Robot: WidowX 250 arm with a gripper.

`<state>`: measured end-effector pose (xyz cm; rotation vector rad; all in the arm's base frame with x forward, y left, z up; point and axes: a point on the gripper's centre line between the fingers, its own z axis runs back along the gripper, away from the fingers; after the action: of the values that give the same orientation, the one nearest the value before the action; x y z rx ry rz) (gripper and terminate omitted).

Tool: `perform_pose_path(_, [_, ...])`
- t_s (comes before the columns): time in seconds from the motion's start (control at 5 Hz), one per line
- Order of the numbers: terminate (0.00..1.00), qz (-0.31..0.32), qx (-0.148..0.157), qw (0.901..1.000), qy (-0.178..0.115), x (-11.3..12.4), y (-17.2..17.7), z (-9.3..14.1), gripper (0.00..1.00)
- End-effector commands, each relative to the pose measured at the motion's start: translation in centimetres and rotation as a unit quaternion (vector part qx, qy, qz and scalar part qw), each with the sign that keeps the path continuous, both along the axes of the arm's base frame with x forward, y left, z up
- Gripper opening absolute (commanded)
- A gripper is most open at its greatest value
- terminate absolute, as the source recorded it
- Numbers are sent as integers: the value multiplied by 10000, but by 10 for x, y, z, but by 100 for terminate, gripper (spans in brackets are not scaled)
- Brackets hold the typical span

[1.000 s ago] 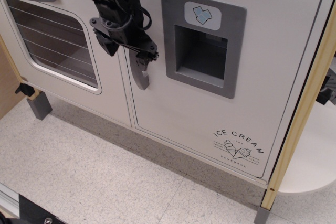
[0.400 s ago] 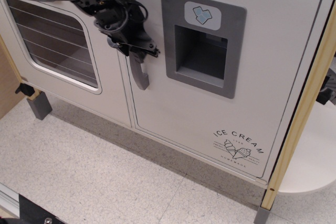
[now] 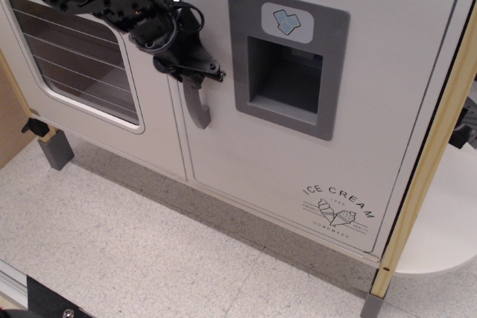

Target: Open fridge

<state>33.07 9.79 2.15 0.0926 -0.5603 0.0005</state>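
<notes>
The fridge (image 3: 298, 161) is a tall white door with a grey recessed dispenser panel (image 3: 287, 72), a blue ice-cube icon (image 3: 287, 21) and an "ICE CREAM" logo (image 3: 339, 210). The door looks closed, flush with its frame. Its grey curved vertical handle (image 3: 198, 109) runs along the door's left edge. My black gripper (image 3: 195, 72) reaches in from the upper left. It is clamped around the upper part of the handle and hides the handle's top; only the lower end shows below it.
The white oven door with a dark wire-rack window (image 3: 74, 57) is left of the fridge, partly behind my arm. A wooden post (image 3: 428, 169) bounds the fridge's right side, with a white rounded shelf (image 3: 447, 221) beyond. A grey foot (image 3: 56, 150) stands on the speckled floor (image 3: 149, 258).
My gripper has turned and closed on the handle, and the arm now crosses the oven's upper corner. The fridge door has not visibly moved.
</notes>
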Motion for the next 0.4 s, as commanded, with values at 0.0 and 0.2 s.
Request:
perform_pose_path(0.0, [0, -433, 107, 9989, 125, -31, -2, 30, 0])
perform_pose_path(0.2, [0, -173, 80, 9991, 367, -44, -9, 39, 100])
